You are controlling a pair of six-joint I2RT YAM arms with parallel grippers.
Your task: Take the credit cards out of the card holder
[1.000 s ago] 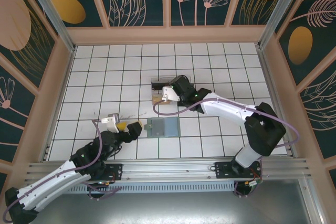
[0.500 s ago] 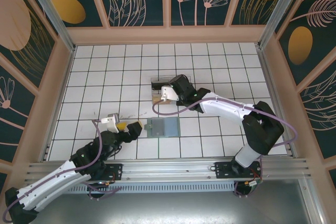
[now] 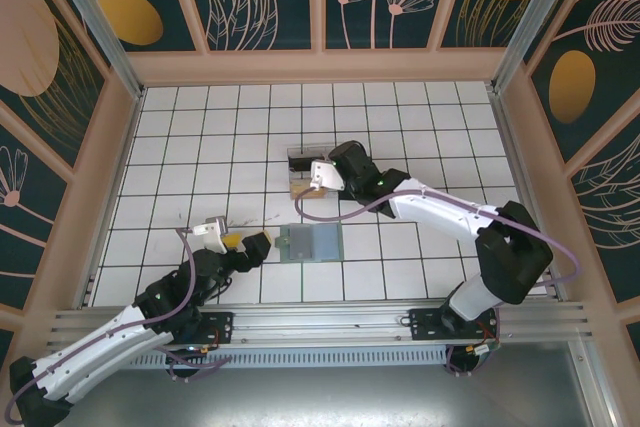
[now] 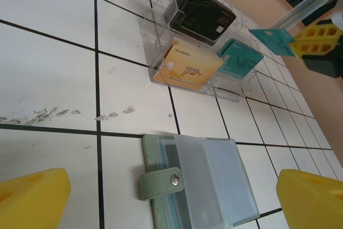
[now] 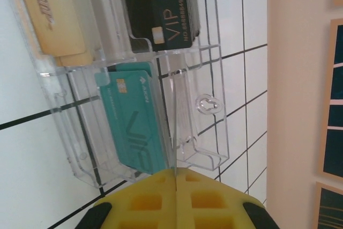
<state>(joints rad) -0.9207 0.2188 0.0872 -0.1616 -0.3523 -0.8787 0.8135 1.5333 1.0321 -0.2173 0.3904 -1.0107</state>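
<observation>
the card holder [image 4: 198, 186] lies open on the white tiled bench [image 4: 48, 79], its clear sleeves fanned up, between the spread fingers of the left tool [image 3: 247, 244], which gapes wide and holds nothing. beyond it stands a clear tray [image 4: 151, 71] with black cards [image 4: 201, 17], a tan card [image 4: 190, 65] and teal cards [image 4: 238, 60] in separate compartments. above the tray the right tool [image 5: 176, 183] is pinched closed on a teal card [image 4: 270, 38].

Bright, even light, faint shadows; wrist views blur slightly up close.
</observation>
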